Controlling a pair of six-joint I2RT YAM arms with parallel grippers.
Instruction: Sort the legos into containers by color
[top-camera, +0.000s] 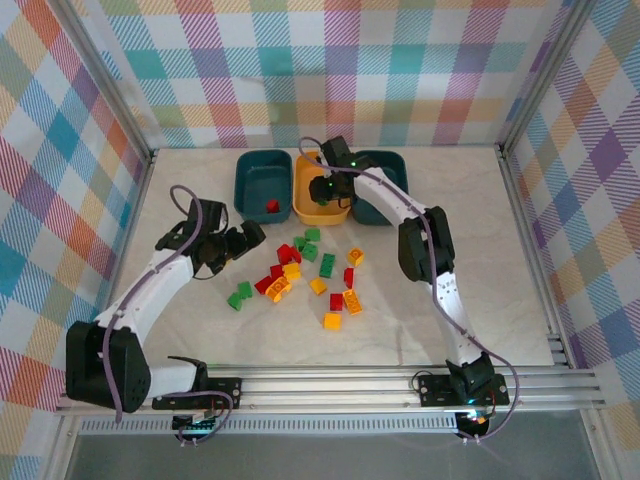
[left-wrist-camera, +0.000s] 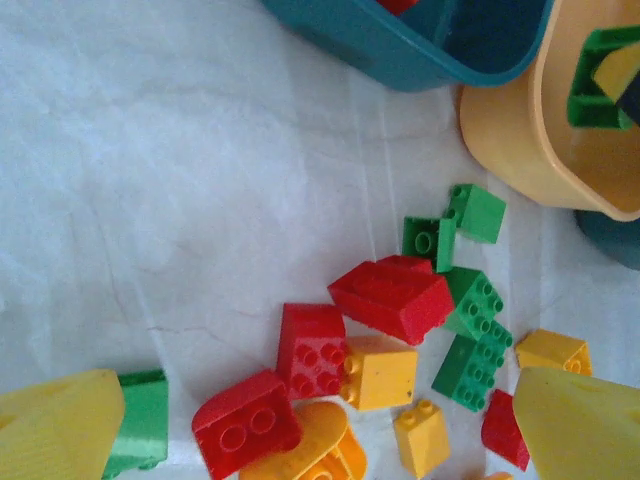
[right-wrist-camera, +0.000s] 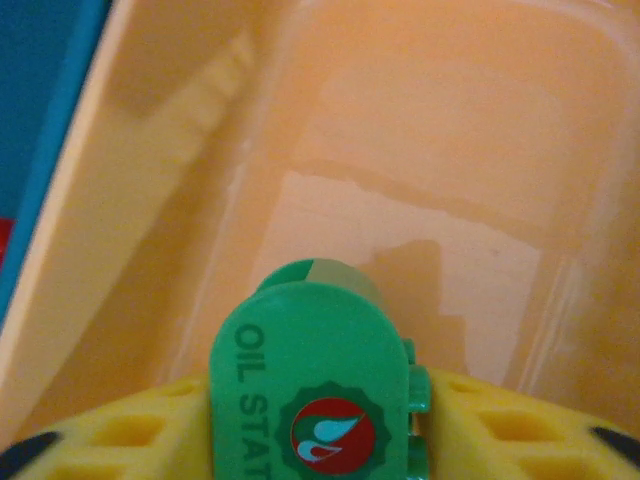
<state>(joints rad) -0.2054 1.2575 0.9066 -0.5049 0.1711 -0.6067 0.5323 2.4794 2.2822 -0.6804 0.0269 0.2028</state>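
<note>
Left pincer (left-wrist-camera: 315, 405) released above loose legos (left-wrist-camera: 390, 300) on the surface (top-camera: 390, 335). Right pincer (right-wrist-camera: 312, 425) grasping a green lego (right-wrist-camera: 310, 370) over the yellow-orange container (right-wrist-camera: 150, 150); one red lego (top-camera: 270, 206) lies in the left teal container (top-camera: 239, 180).

Open table (top-camera: 510, 230) flanks the legos (top-camera: 327, 265); bins (top-camera: 250, 185) block behind.

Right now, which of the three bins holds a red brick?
The left teal bin: a red brick lies inside; the yellow bin and right teal bin show none.
</note>
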